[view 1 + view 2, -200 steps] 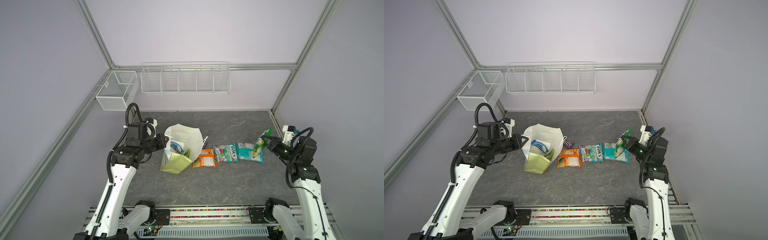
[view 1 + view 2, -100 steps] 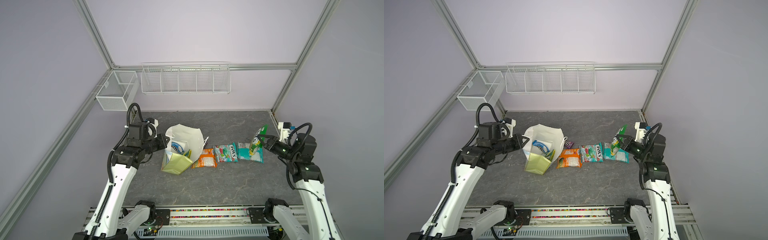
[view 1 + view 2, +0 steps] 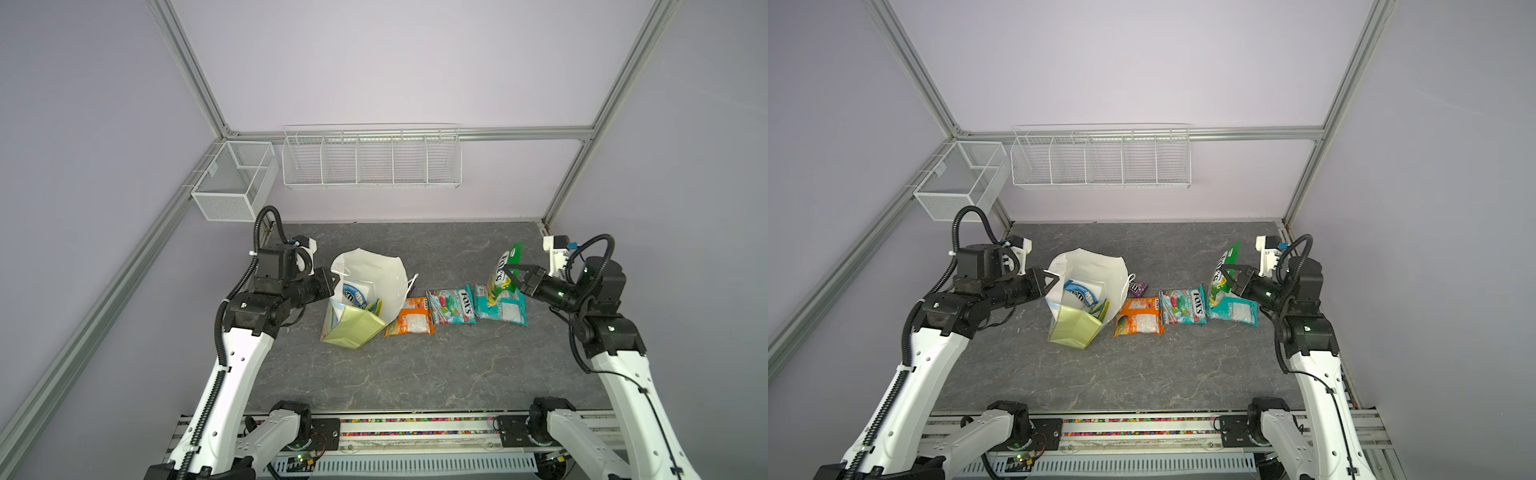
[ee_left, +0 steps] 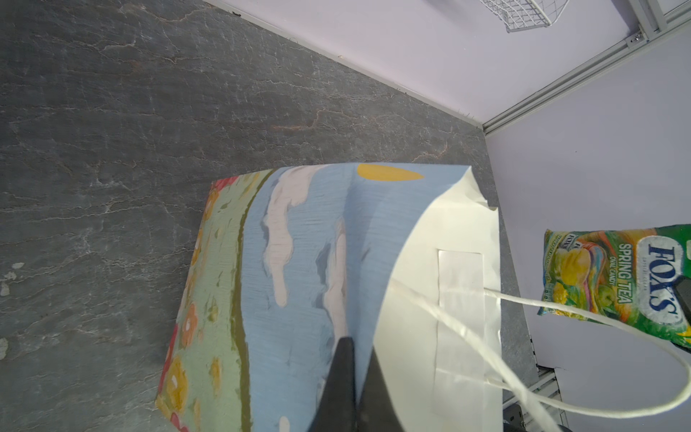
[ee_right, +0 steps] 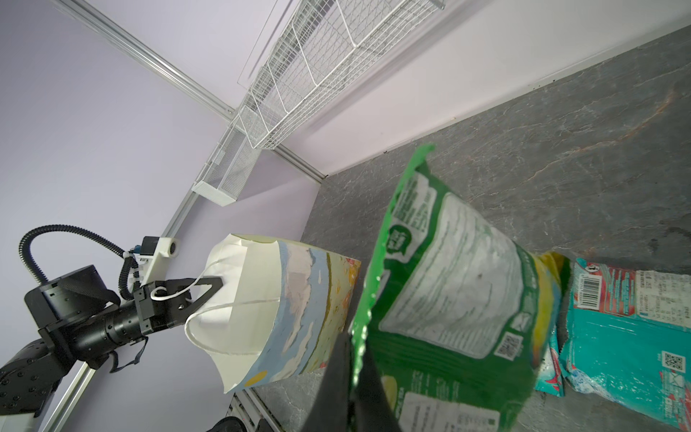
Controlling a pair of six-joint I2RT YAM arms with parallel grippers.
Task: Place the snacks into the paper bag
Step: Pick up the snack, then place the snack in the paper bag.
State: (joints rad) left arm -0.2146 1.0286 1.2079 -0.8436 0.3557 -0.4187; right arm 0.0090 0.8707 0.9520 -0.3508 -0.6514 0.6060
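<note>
The paper bag (image 3: pixel 382 278) stands open and tilted on the grey table (image 3: pixel 415 365). My left gripper (image 3: pixel 334 278) is shut on its rim, its dark fingers pinching the sky-printed wall (image 4: pixel 299 243). A blue M&M's pack (image 3: pixel 1079 291) lies inside. My right gripper (image 3: pixel 513 276) is shut on the edge of a green FOX'S pouch (image 3: pixel 505 270), held in the air above a teal pouch (image 3: pixel 500 305). An orange pouch (image 3: pixel 411 318) and a teal-red FOX'S pouch (image 3: pixel 451 305) lie in a row right of the bag. A small brown-purple pack (image 3: pixel 1138 286) lies behind the orange one.
A long white wire basket (image 3: pixel 372 160) hangs on the back wall and a smaller mesh one (image 3: pixel 232 187) on the left frame. Aluminium frame posts edge the table. The bag's white cord handle (image 4: pixel 561 310) loops out near my left gripper.
My right gripper has carried the green pouch up and to the left, from above the teal pouch's right end to above its left part. The left gripper keeps its hold on the bag, nearly still.
</note>
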